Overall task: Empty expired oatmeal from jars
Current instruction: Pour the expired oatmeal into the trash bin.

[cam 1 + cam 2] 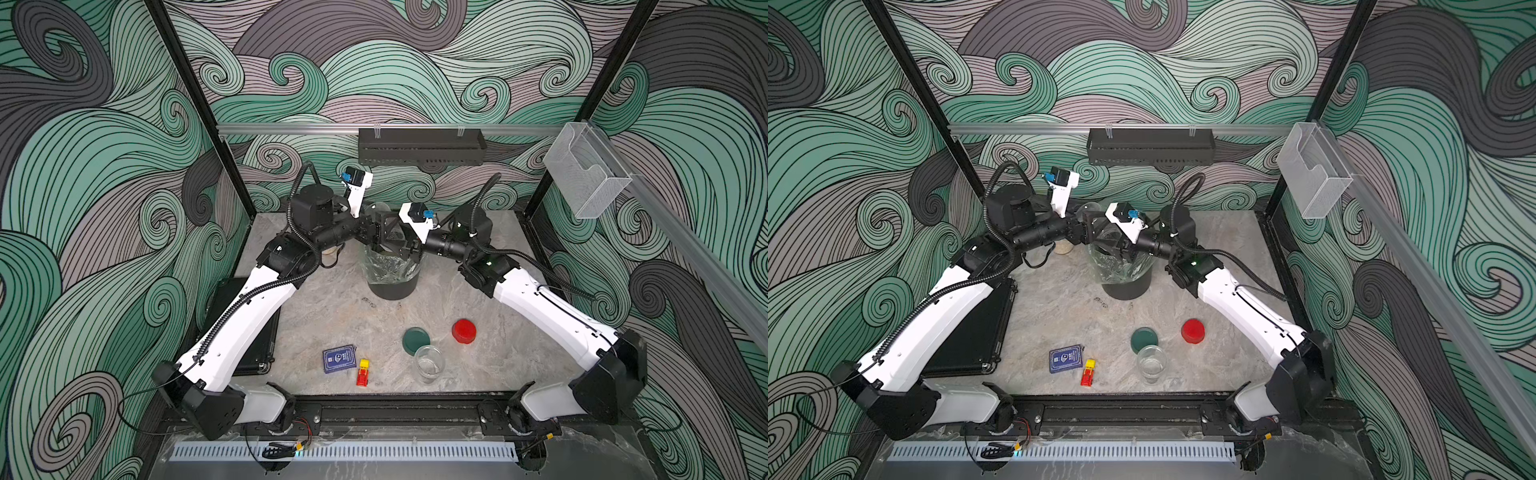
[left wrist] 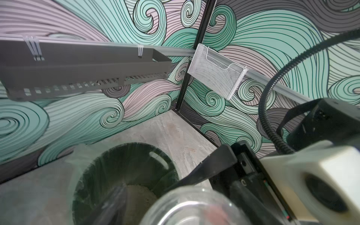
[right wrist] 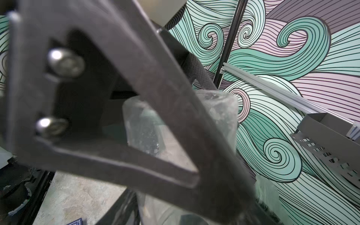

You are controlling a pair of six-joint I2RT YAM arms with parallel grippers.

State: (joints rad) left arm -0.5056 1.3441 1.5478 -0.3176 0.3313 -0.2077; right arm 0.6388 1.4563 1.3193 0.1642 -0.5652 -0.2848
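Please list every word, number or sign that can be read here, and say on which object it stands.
Nothing here can be read for certain.
On the blue card box: a white emblem and small print, too blurred to read.
On the red lid and the green lid: no label shows.

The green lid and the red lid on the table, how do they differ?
The green lid is dark green; the red lid is bright red. The green lid lies beside the open clear jar, overlapping it in both top views; the red lid lies apart from both. The red lid shows more side wall than the green lid. Both are round and rest on the table.
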